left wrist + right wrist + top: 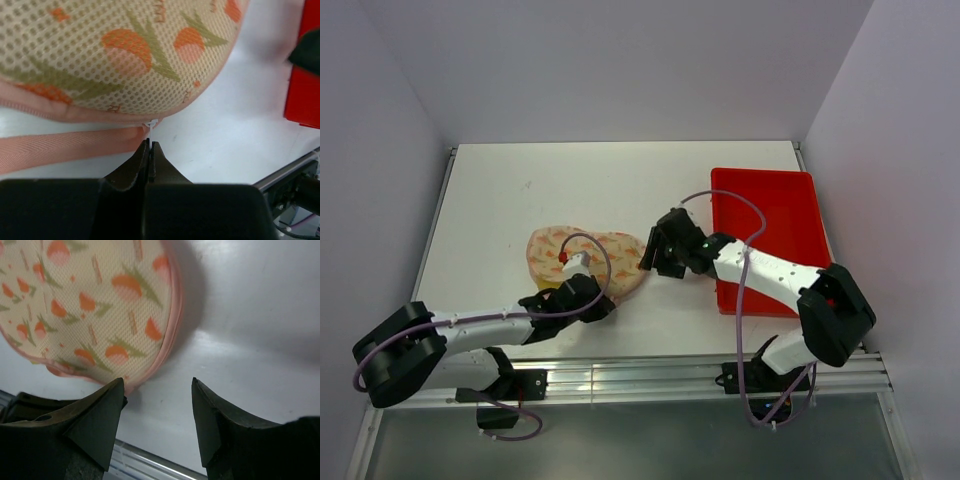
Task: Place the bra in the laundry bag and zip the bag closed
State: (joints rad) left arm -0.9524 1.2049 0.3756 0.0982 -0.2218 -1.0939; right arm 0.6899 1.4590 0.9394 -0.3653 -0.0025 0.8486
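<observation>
Laundry bag (582,255) lies folded over on the bench (500,190) in the top view, with the bra partly showing. At the left wrist, your left tool (150,146) is pinched on the white zipper pull (151,123); draw it along the seam (65,114), not upward. At the right wrist, the right tool (157,407) gapes wide beside the bag, so better brace it there.

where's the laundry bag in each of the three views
top external: the laundry bag lies left of centre, near the front edge of the table.
left wrist: the laundry bag fills the upper half, its pink edge running along the bottom of it.
right wrist: the laundry bag is in the upper left.
shared landmark: the white table under the bag shows in all three views.
</observation>
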